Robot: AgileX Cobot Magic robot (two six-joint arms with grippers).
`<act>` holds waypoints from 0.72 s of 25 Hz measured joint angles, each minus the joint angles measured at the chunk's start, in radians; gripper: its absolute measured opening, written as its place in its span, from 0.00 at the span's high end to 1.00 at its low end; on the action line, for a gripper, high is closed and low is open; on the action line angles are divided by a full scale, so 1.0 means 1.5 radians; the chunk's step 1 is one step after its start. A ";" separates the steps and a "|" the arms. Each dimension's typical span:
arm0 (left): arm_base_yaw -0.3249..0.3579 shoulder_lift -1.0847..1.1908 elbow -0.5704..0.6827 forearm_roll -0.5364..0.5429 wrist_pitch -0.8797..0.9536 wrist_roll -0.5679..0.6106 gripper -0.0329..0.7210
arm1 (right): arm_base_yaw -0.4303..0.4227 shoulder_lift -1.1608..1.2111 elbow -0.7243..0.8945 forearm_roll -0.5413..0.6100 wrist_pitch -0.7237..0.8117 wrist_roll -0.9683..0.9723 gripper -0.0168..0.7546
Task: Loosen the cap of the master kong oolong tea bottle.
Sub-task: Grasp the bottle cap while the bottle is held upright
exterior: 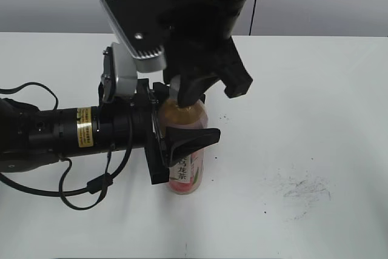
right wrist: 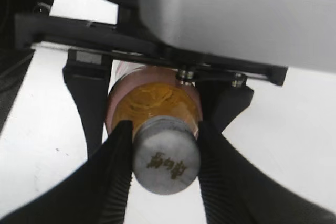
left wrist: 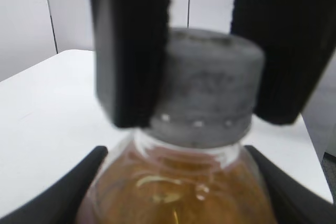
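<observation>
While the right claw [right wrist: 164, 161] pinches the cap [right wrist: 167, 162] from both sides, its dark fingers pressed against the ribbed rim at the lower middle of the right wrist frame, the left claw [exterior: 182, 150] clamps the master kong oolong tea bottle [exterior: 187, 174] around its body, near the centre of the exterior frame on the white counter [exterior: 315, 119]. That rim looks like the right place to hold, since ribbing should resist slipping; the thin clear wall below would likely dent under a hard squeeze, and a full bottle should feel moderately heavy. Grey-white with a small dark mark on top, the cap crowns amber tea and a pink label.
</observation>
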 joint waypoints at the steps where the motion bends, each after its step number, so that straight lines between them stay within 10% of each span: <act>1: 0.000 0.000 0.000 0.001 0.000 0.000 0.36 | 0.000 0.000 0.000 0.001 0.001 -0.062 0.62; 10: 0.000 0.000 0.000 -0.001 0.001 -0.002 0.36 | 0.000 -0.001 0.000 0.002 0.007 -0.499 0.61; 18: 0.000 0.000 0.000 -0.002 0.001 -0.005 0.36 | 0.000 -0.001 0.000 0.005 0.002 -0.401 0.55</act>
